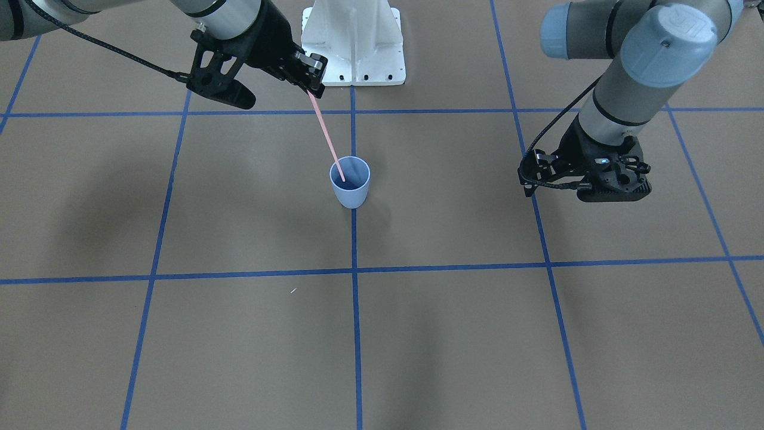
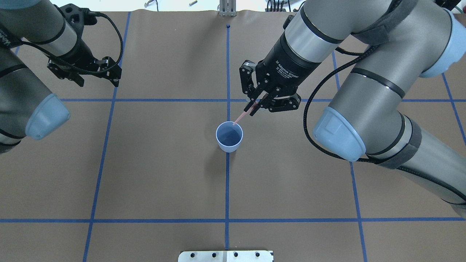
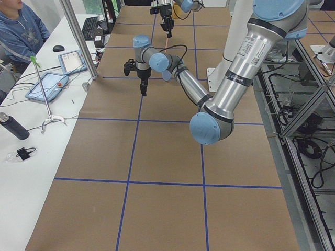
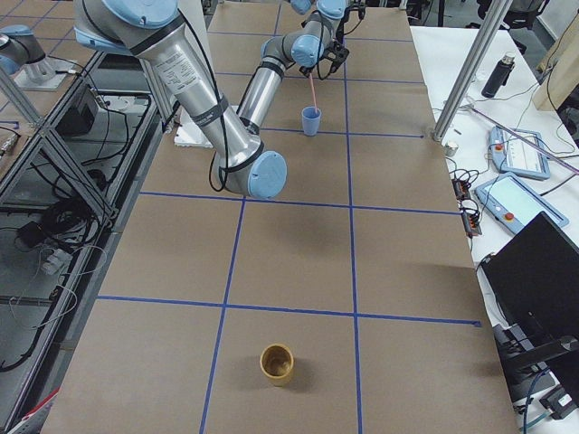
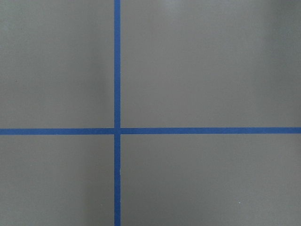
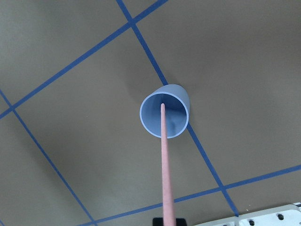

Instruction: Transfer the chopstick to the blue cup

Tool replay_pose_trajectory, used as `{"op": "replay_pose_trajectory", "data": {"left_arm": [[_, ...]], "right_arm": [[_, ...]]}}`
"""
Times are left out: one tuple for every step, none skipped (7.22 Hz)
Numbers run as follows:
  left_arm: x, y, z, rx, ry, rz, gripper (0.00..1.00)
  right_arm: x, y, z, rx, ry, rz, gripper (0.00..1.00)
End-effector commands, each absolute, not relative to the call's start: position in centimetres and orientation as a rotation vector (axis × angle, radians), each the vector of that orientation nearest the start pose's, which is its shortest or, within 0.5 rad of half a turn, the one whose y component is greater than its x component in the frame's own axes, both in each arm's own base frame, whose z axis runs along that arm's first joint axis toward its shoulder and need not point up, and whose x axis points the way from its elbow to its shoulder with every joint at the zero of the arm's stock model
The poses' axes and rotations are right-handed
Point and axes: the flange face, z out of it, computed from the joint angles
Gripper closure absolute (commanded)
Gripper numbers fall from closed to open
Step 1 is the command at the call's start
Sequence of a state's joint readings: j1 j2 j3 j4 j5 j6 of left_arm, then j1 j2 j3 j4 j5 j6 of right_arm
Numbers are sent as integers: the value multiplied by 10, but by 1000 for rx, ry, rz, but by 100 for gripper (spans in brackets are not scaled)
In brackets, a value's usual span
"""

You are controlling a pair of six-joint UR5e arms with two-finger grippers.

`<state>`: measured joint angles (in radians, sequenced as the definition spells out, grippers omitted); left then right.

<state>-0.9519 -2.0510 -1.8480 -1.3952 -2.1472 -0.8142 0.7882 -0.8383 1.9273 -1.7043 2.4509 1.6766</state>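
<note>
The blue cup (image 1: 350,190) stands upright at the table's middle, on a blue tape line. My right gripper (image 1: 313,88) is above and beside it, shut on the top end of the pale pink chopstick (image 1: 327,138). The stick slants down and its lower tip is inside the cup's mouth. The overhead view shows the cup (image 2: 229,137), the chopstick (image 2: 238,119) and the right gripper (image 2: 253,108) the same way. In the right wrist view the chopstick (image 6: 164,155) runs straight into the cup (image 6: 177,95). My left gripper (image 2: 99,82) hangs open and empty, far from the cup.
The white base mount (image 1: 353,42) stands behind the cup. A brown cup (image 4: 277,363) stands at the table's end on my right side. Blue tape lines grid the brown table (image 1: 453,334). A side bench with tablets (image 3: 47,86) and a seated operator (image 3: 21,31) lies beyond.
</note>
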Motion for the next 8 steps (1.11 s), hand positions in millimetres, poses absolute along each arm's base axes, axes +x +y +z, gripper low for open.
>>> {"op": "replay_pose_trajectory", "data": {"left_arm": [[291, -544, 287, 56, 790, -18, 2], [291, -544, 287, 57, 790, -17, 2], [291, -544, 287, 57, 789, -19, 2], [292, -544, 287, 56, 789, -19, 2], [292, -544, 287, 56, 789, -19, 2], [292, -544, 287, 56, 789, -19, 2], [292, -544, 287, 56, 789, -19, 2], [292, -544, 289, 53, 786, -20, 2]], "right_arm": [[-372, -447, 90, -479, -1098, 362, 100], [-378, -452, 93, -484, -1086, 366, 100], [-384, -456, 97, -486, -1076, 366, 100], [-392, -457, 101, -493, -1065, 362, 100], [-401, -459, 104, -493, -1068, 351, 100], [-410, -461, 108, -493, -1075, 340, 77], [-417, -459, 111, -499, -1068, 332, 36], [-416, -459, 109, -496, -1070, 332, 0]]}}
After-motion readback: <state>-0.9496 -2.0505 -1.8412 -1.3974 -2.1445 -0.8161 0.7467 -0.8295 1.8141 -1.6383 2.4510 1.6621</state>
